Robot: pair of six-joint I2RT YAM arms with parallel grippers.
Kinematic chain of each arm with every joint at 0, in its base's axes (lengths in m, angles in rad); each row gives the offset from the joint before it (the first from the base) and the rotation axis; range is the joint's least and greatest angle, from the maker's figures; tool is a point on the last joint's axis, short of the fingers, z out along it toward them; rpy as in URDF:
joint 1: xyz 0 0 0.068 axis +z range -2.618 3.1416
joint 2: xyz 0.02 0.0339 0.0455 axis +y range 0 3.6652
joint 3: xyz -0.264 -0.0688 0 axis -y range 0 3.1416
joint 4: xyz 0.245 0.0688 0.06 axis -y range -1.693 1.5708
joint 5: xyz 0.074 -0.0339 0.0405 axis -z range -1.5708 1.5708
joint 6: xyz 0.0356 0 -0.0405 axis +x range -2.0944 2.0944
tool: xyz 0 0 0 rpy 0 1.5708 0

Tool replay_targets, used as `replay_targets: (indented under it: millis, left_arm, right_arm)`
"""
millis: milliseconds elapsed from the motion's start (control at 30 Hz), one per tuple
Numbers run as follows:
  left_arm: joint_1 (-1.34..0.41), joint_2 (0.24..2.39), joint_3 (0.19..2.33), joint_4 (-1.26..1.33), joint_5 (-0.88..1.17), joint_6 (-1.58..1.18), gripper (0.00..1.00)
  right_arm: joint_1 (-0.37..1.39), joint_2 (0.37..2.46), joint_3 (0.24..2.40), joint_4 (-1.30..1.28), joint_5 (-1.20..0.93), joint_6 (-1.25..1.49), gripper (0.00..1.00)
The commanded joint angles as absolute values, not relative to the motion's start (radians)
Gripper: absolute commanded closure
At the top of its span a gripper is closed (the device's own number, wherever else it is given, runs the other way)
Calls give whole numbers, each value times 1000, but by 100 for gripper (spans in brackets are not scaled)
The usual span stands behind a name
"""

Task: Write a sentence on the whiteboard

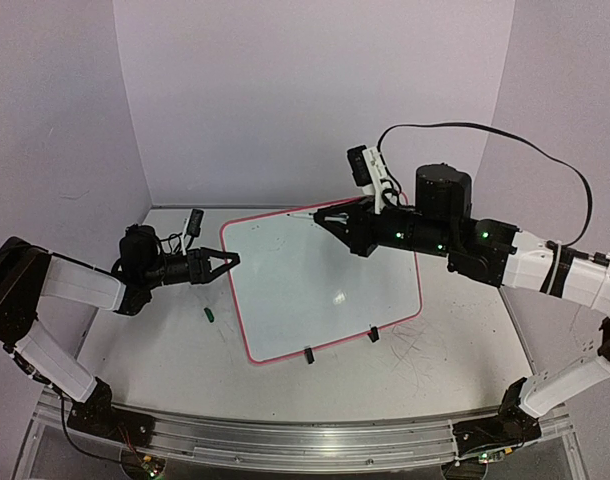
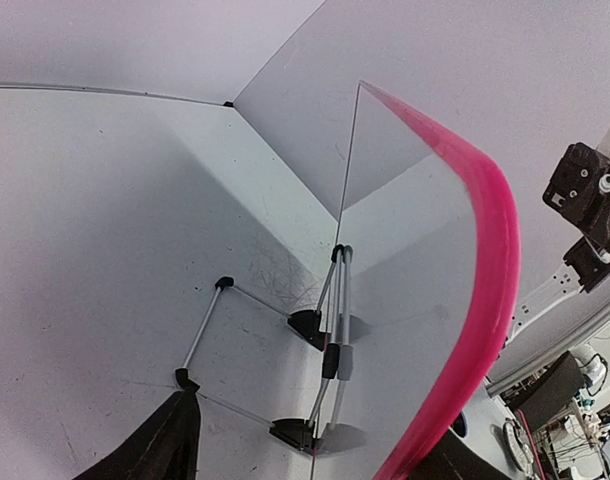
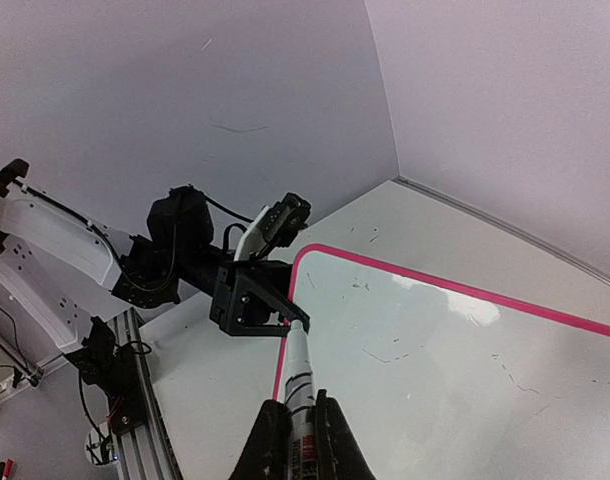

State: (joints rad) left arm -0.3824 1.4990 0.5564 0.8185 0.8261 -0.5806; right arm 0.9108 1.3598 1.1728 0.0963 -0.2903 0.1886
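The whiteboard (image 1: pixel 325 285) stands propped up on the table, glossy white with a pink rim (image 2: pixel 490 250) and two black clips (image 1: pixel 308 355) on its near edge. No green words show on it, only faint grey marks (image 3: pixel 385 355). My right gripper (image 1: pixel 337 222) is shut on a white marker (image 3: pixel 300 375) and hangs at the middle of the board's far edge. The marker's tip does not touch the board. My left gripper (image 1: pixel 228 262) is at the board's left rim. Its fingers (image 2: pixel 165 440) stand wide apart, one on each side of the rim.
A small green cap (image 1: pixel 209 315) lies on the table left of the board. Grey scribbles (image 1: pixel 415 345) mark the tabletop to the board's near right. Lilac walls close in the back and both sides. The board's folding wire stand (image 2: pixel 203 330) shows by the clips.
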Motion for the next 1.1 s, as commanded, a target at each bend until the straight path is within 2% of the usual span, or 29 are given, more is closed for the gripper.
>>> replay_targets:
  millis: [0, 300, 800, 900, 1067]
  left_arm:
    - [-369, 1458, 597, 835, 826, -588, 32]
    - [-358, 1456, 594, 835, 820, -606, 23]
    - [-345, 1468, 606, 836, 812, -629, 21]
    - [-345, 1467, 605, 836, 815, -635, 24]
    - [-345, 1474, 616, 836, 824, -636, 34]
  right_arm:
    - [918, 1367, 1221, 124, -300, 196, 100]
    - [920, 1365, 1221, 124, -299, 192, 100]
    - [922, 1366, 1218, 124, -289, 190, 100]
    - [922, 1370, 1216, 124, -289, 190, 100]
    - [922, 1389, 1234, 124, -285, 183, 100]
